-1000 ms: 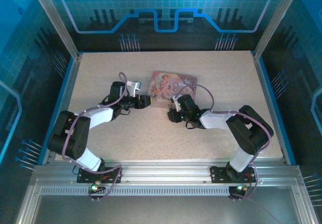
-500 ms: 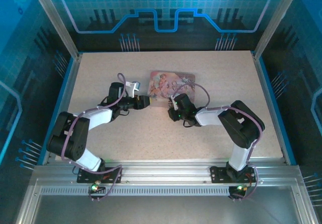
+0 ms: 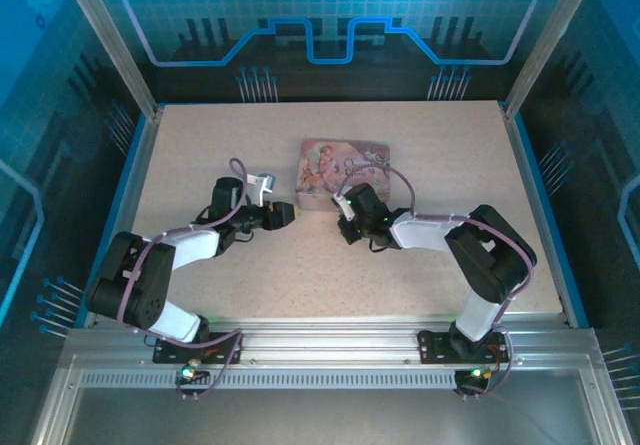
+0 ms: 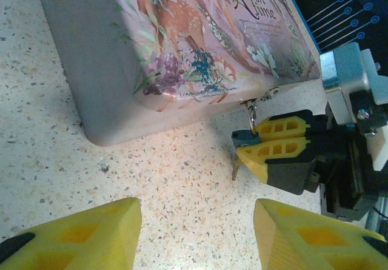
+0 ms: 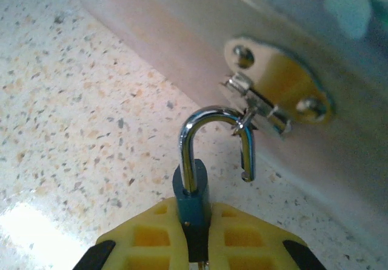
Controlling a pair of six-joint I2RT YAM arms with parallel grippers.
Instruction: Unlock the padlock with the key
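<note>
As the right wrist view shows, the right claw is closed tight on the padlock, with the dark blue body pinched between its yellow fingers. Shackle rises straight ahead of the fingertips. One leg is seated in the body; the other hangs free, clear of it. The bend of the shackle is hooked through the small loop of the latch on the tin, which stands directly ahead of this claw, on the table.

From the left wrist, the key shows as a thin stub projecting below the right claw's fingertips, toward the table. Whether it is seated in the keyhole cannot be told.

Left claw stands about half open, holding nothing, bare table between its fingers. The tin's near corner lies ahead of it and to its left; the right claw and padlock are ahead and to its right, apart from it.

Overhead, both claws face each other at the tin's near edge.
</note>
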